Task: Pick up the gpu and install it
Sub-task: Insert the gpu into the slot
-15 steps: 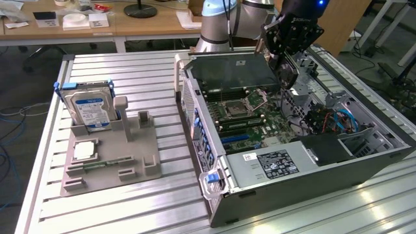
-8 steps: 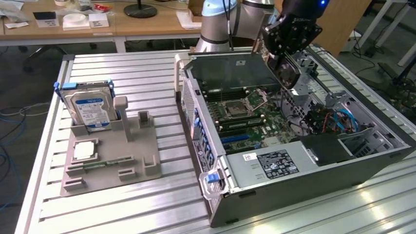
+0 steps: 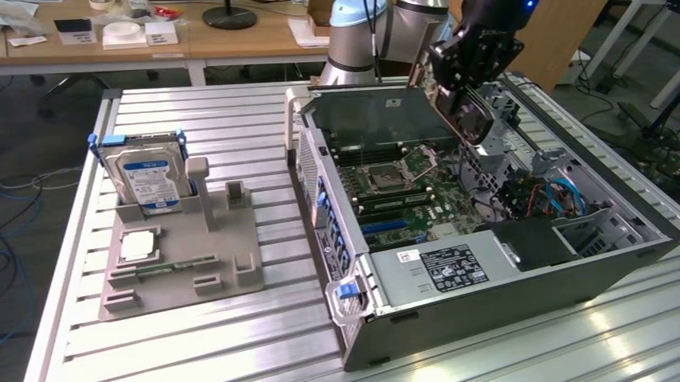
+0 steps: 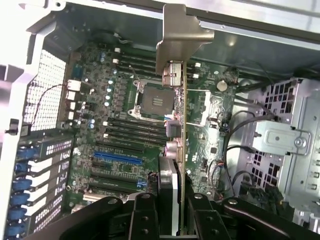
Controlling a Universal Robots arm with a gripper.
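Observation:
The gpu [image 3: 474,118] hangs tilted over the far right part of the open computer case [image 3: 351,231], above the motherboard [image 3: 409,199]. My gripper [image 3: 470,76] is shut on its upper edge. In the wrist view the gpu [image 4: 182,145] is seen edge-on, a thin card with a silvery metal bracket [image 4: 182,35] at its far end. It sits between my black fingers [image 4: 145,215], with my gripper [image 4: 175,217] closed around it. Below it lie the CPU socket [image 4: 152,97] and a blue expansion slot [image 4: 117,158].
A grey fixture [image 3: 228,263] on the exterior view's left holds an upright hard drive [image 3: 149,179] and a small square silver chip [image 3: 138,247]. Inside the case are a labelled power supply [image 3: 457,269] and a metal drive cage [image 4: 287,145]. Desks stand behind the slatted table [image 3: 212,342].

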